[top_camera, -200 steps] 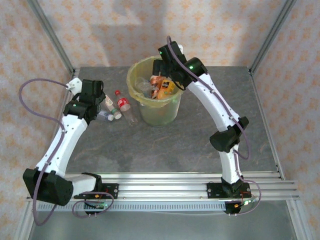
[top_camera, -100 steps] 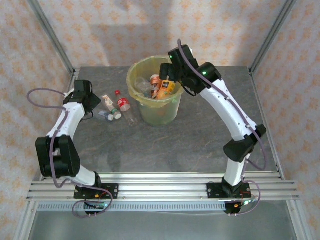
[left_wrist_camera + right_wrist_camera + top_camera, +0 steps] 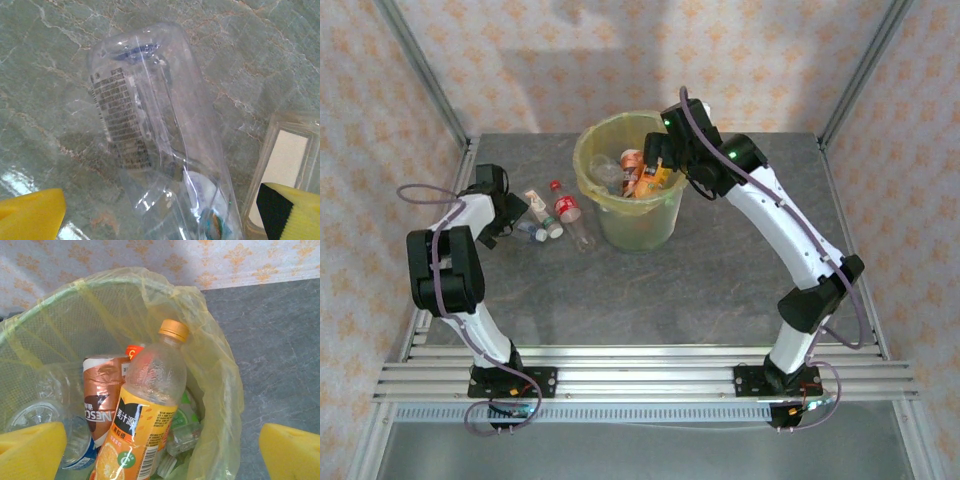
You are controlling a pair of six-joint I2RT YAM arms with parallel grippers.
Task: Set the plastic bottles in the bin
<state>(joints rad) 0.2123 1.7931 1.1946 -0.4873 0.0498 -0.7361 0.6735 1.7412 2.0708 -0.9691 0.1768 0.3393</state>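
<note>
A: what does top give that the wrists don't?
B: layout. bin at far centre, three plastic bottles lying just left of it, left gripper beside them, right gripper over the rim
A: wrists?
B: right looks into the bin: orange-label bottle leaning, brown can behind it, jaws spread, nothing held. left: clear bottle with barcode flat between spread fingers, untouched
A: room?
B: patterned wallpaper, metal frame posts, grey marbled tabletop

Top camera looks down from behind; right wrist peers closely into the shared bin; left probably hugs tabletop.
</note>
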